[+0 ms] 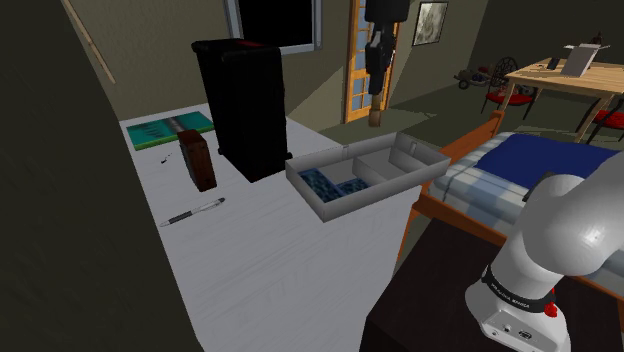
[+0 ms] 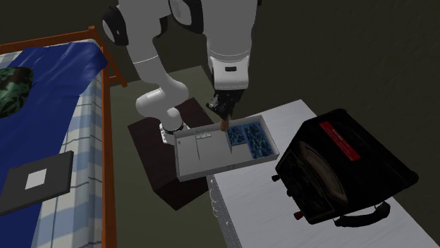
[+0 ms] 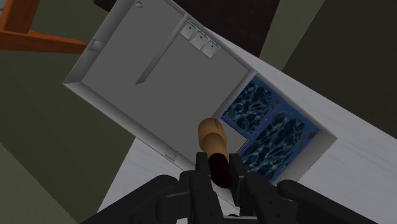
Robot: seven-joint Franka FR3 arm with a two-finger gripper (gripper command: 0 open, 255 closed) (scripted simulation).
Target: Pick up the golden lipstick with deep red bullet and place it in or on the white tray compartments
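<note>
Gripper (image 3: 219, 173) clasps one lipstick (image 3: 212, 135) (golden case, dark red end) above one white tray (image 3: 159, 83).

This was a home, a bedroom by its furniture. In the shoulder view, counted from the picture's middle, a bed (image 1: 540, 165) with a blue blanket and an orange wooden frame stood at three o'clock. A wooden table (image 1: 565, 78) with red chairs (image 1: 503, 95) stood at two o'clock, a framed picture (image 1: 431, 22) hung at one o'clock, and a glazed wooden door (image 1: 360, 60) stood near twelve. A pen (image 1: 195, 211) lay on the white desk (image 1: 260, 260) at nine.
</note>
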